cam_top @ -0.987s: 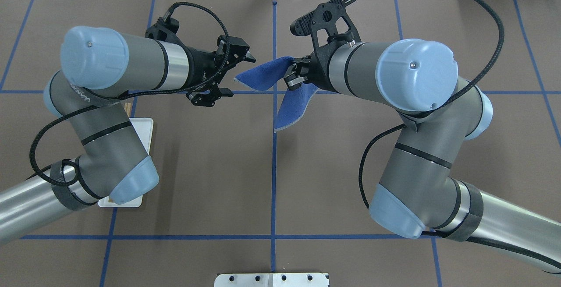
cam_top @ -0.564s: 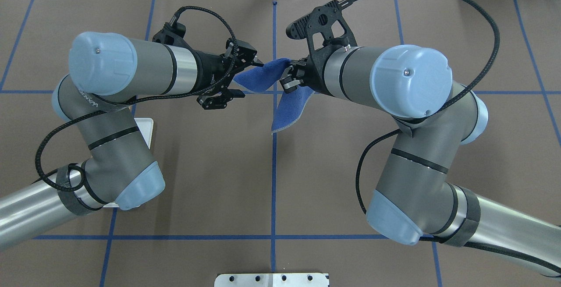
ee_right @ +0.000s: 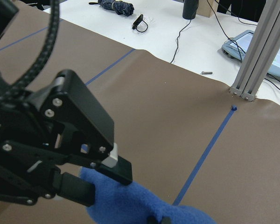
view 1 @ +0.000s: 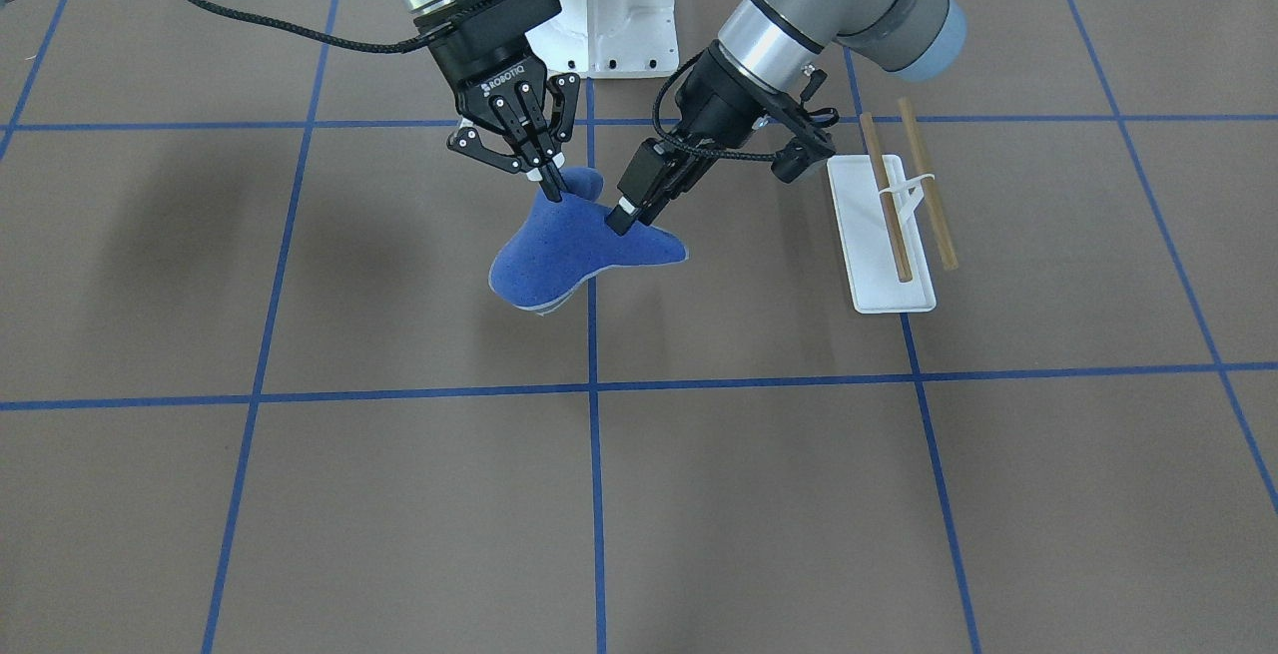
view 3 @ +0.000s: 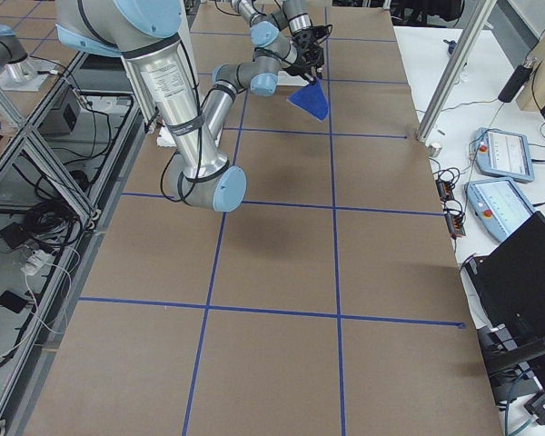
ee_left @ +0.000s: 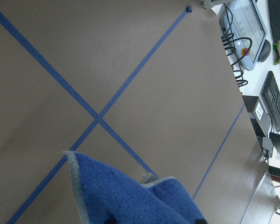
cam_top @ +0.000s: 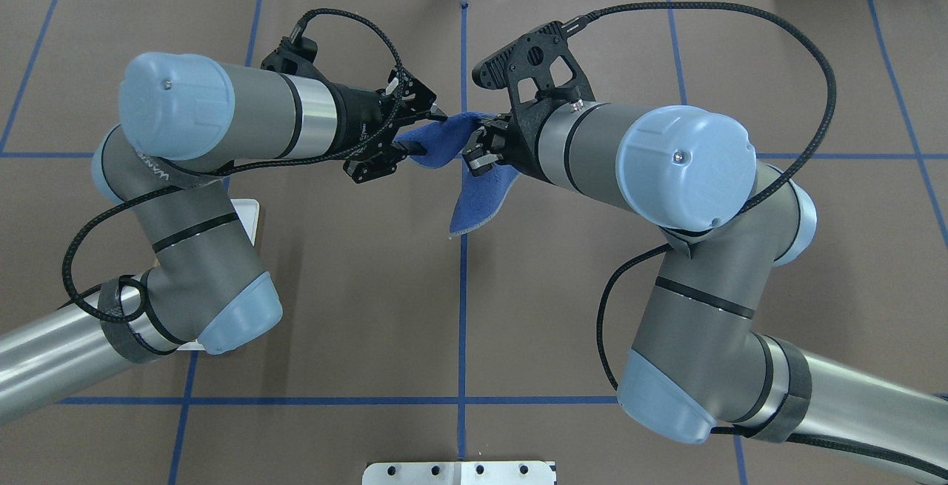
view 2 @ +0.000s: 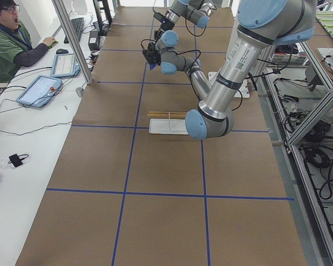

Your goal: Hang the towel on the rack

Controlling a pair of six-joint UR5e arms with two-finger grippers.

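Note:
The blue towel [view 1: 569, 245] hangs in the air over the table's middle, also seen overhead [cam_top: 474, 196]. My right gripper [view 1: 552, 190] is shut on its upper edge and holds it up; overhead it is at the towel's right side [cam_top: 474, 158]. My left gripper [view 1: 619, 220] has its fingers closed in on the towel's other corner [cam_top: 422, 137]. The left wrist view shows the towel's grey-edged corner [ee_left: 130, 196]. The rack [view 1: 889, 235], a white base with two brown dowels [view 1: 884, 195], stands on the table beside the left arm, apart from the towel.
The white robot pedestal [view 1: 599, 5] stands behind both grippers. Overhead, the left arm covers most of the rack; only a corner of its base [cam_top: 248, 218] shows. A seated operator [view 2: 11, 44] and tablets are at the far table edge.
My left gripper has moved right to the towel and its wide-open fingers have closed in on a corner. The right arm has carried the towel slightly left.

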